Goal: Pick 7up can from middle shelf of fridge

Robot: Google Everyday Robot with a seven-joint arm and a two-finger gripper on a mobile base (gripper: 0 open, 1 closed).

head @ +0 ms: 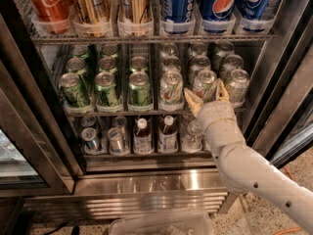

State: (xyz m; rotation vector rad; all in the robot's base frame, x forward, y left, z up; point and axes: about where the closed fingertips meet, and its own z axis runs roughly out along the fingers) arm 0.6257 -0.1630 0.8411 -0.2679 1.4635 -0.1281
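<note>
- Cans are being crowded round the 7up can (204, 84), which is being kept at the front of the fifth lane from the left on the middle shelf (122, 112) of the fridge (146, 180); silver-white neighbours (171, 87) are being packed in on both sides and behind.
- At that can's front the gripper (204, 92) is being held, its tan fingers (192, 103) being kept spread, one to each side of the can; whether the can is being touched cannot be told.
- From the lower right the arm (254, 175) is being stretched up, and part of the bottom shelf is being hidden by it.
- Six cans are being shown in the middle shelf's front row: three green cans (106, 88) at left, three silver-white at right, with more rows behind.
- On the top shelf one red can (49, 4), two gold cans (90, 4) and three blue cans (220, 4) are being displayed.
- Below, small cans (116, 140) and two white-capped bottles (142, 136) are being stored.
- White Coca-Cola script is being shown on the red can, and the Pepsi globe on the blue ones.
</note>
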